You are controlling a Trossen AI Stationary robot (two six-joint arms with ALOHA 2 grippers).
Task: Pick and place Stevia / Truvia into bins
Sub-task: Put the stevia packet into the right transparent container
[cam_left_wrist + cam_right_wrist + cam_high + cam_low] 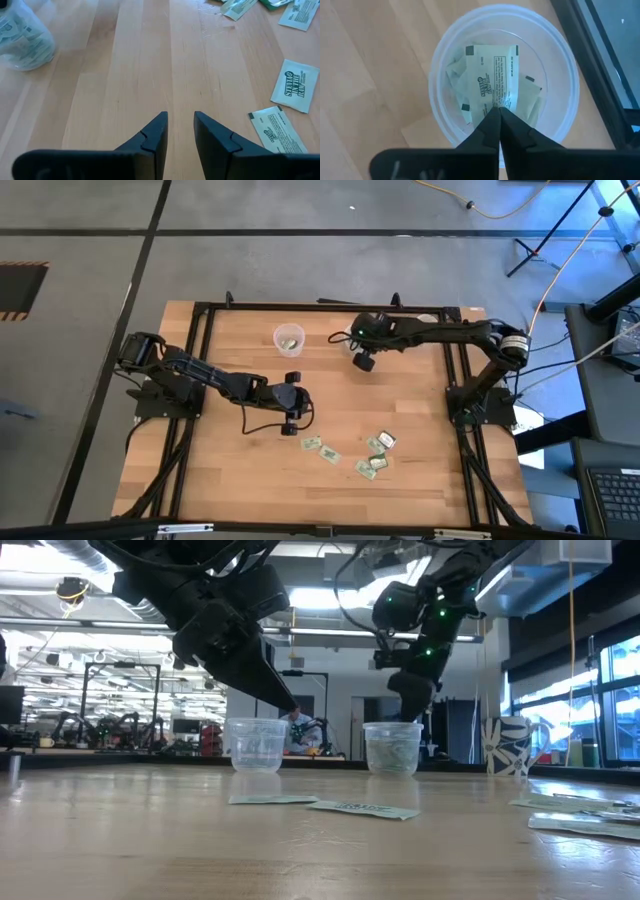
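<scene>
Nothing in R fingers [487, 130], over cup [560, 60]

A pale green sachet [295, 92] on the wooden table carried a round logo reading "Stevia In The Raw". A second sachet [276, 130] beside it showed small print too fine to read. Inside a clear cup [445, 55], another sachet [492, 72] bore a similar logo and unreadable fine print.

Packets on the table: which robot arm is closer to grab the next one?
Left. The left gripper is open, empty, right by the loose packets. The right gripper is over a cup, holding nothing.
</scene>
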